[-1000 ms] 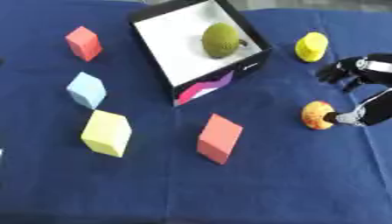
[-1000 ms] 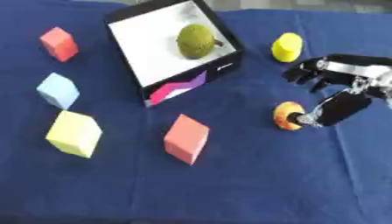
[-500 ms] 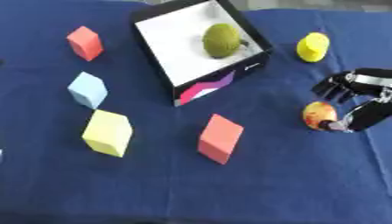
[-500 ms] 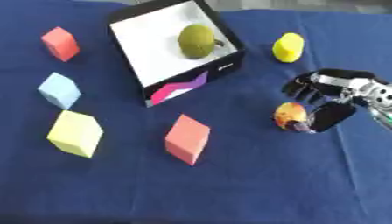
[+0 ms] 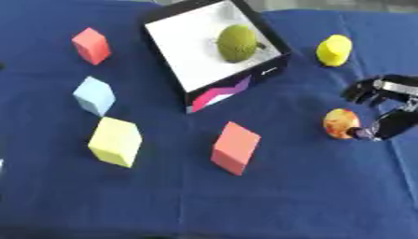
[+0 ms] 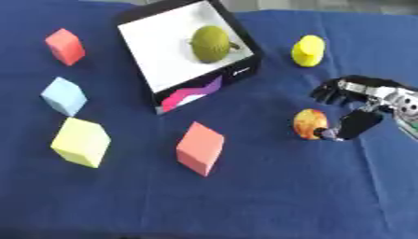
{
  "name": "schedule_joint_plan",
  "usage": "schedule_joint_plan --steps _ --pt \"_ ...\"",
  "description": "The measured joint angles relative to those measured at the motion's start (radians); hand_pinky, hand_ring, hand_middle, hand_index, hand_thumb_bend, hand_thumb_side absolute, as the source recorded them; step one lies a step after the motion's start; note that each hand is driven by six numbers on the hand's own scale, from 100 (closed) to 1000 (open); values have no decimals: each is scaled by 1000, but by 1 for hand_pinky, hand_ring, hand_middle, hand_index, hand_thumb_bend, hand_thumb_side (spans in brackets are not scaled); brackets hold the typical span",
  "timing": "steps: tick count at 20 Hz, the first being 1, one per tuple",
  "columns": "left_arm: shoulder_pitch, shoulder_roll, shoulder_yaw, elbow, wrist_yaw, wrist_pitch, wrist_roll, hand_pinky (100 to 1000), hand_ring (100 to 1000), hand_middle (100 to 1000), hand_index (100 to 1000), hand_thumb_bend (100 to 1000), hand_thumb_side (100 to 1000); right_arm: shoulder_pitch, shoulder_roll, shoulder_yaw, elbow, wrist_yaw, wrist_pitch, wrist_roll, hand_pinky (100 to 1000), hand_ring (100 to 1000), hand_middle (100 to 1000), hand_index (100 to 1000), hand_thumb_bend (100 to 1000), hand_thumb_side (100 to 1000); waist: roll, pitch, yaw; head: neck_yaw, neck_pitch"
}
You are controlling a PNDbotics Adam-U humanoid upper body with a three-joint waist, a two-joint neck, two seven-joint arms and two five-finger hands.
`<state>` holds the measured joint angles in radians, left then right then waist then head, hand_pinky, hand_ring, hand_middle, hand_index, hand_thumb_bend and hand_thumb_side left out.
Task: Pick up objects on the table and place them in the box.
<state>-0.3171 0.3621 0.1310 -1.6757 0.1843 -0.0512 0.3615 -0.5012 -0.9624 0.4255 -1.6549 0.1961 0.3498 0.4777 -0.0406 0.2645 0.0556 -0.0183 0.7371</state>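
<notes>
A black box (image 5: 274,70) with a white floor lies tilted at the top centre, with a green round fruit (image 5: 238,43) inside. My right hand (image 6: 359,123) comes in from the right and is open, its fingers (image 6: 330,92) spread above a small red-and-yellow fruit (image 6: 310,123) while the thumb rests against the fruit's right side. A short yellow cylinder (image 5: 335,50) lies right of the box. Loose blocks stand on the blue cloth: a red one (image 5: 91,45), a light blue one (image 5: 94,95), a yellow one (image 5: 114,141) and a salmon one (image 5: 235,148). My left hand does not show.
A blue cloth (image 5: 204,200) covers the whole table. The blocks lie spread over the left and middle, the box at the top centre, and the loose fruit and the yellow cylinder on the right side.
My right hand's fingers have come down closer to the red-and-yellow fruit, the thumb staying at its side. The fruit and the blocks have not moved.
</notes>
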Motion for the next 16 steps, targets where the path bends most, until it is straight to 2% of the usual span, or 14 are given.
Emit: schedule_joint_plan --steps 8,16 --pt "0 0 0 0 0 0 -3 722 710 586 690 100 733 -19 20 5 38 13 -11 41 796 821 695 811 414 100 0 0 0 0 0" --pt "-1 0 -6 0 1 0 -9 722 710 580 689 100 734 -45 63 22 91 22 -13 10 778 779 632 757 399 100 0 0 3 4 0"
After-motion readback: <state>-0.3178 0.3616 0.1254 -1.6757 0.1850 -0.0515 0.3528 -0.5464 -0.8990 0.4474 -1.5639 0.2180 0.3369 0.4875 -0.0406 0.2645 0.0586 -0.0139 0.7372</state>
